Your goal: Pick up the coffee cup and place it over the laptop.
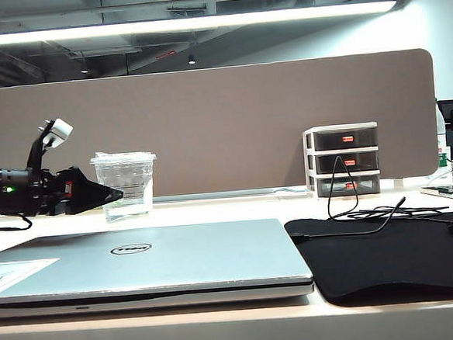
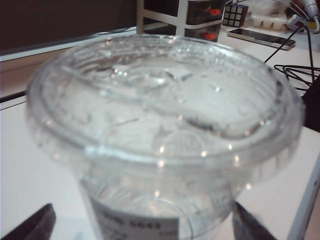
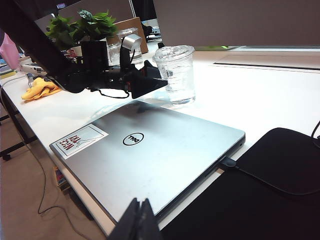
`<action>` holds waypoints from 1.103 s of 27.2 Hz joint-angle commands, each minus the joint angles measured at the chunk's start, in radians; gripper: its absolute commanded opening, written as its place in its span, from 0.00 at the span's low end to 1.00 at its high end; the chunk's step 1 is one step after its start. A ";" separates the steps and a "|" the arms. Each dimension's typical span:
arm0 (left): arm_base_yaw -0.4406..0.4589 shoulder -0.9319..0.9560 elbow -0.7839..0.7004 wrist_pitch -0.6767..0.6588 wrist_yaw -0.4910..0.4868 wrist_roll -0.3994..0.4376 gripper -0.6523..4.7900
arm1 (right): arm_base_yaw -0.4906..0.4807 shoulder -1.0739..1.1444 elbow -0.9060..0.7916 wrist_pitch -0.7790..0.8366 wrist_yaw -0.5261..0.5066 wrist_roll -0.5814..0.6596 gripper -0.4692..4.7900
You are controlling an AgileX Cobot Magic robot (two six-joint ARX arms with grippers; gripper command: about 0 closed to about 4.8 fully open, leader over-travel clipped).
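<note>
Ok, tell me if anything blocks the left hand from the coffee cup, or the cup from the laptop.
Nothing visible does. The left hand is open and level at the coffee cup, its fingers pointing to either side of it. The closed laptop lies directly in front of the cup, its lid bare apart from a sticker. The right hand, shut, is held clear, off to the right of the laptop.

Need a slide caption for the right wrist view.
Left gripper, open, beside the coffee cup behind the closed Dell laptop; right gripper shut, held off to the right of the laptop.
</note>
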State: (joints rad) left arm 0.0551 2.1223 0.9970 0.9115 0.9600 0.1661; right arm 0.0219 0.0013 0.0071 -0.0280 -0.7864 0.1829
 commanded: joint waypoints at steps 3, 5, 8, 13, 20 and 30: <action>-0.034 0.027 0.071 -0.067 0.025 0.026 1.00 | 0.001 -0.002 -0.006 0.010 0.000 -0.004 0.08; -0.046 0.032 0.080 -0.067 0.016 0.028 1.00 | 0.001 -0.002 -0.006 0.010 0.000 -0.004 0.08; -0.056 0.043 0.092 -0.070 -0.003 0.041 1.00 | 0.001 -0.002 -0.006 0.010 0.000 -0.004 0.08; -0.065 0.063 0.105 -0.067 -0.007 0.040 1.00 | 0.000 -0.002 -0.006 0.010 0.000 -0.003 0.08; -0.075 0.069 0.111 -0.045 -0.054 0.044 1.00 | 0.001 -0.002 -0.006 0.010 0.000 -0.004 0.08; -0.085 0.069 0.111 -0.025 -0.096 0.043 1.00 | 0.001 -0.002 -0.006 0.010 0.000 -0.003 0.08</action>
State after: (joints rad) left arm -0.0288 2.1937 1.1049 0.8722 0.8627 0.2092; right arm 0.0219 0.0013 0.0071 -0.0280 -0.7864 0.1829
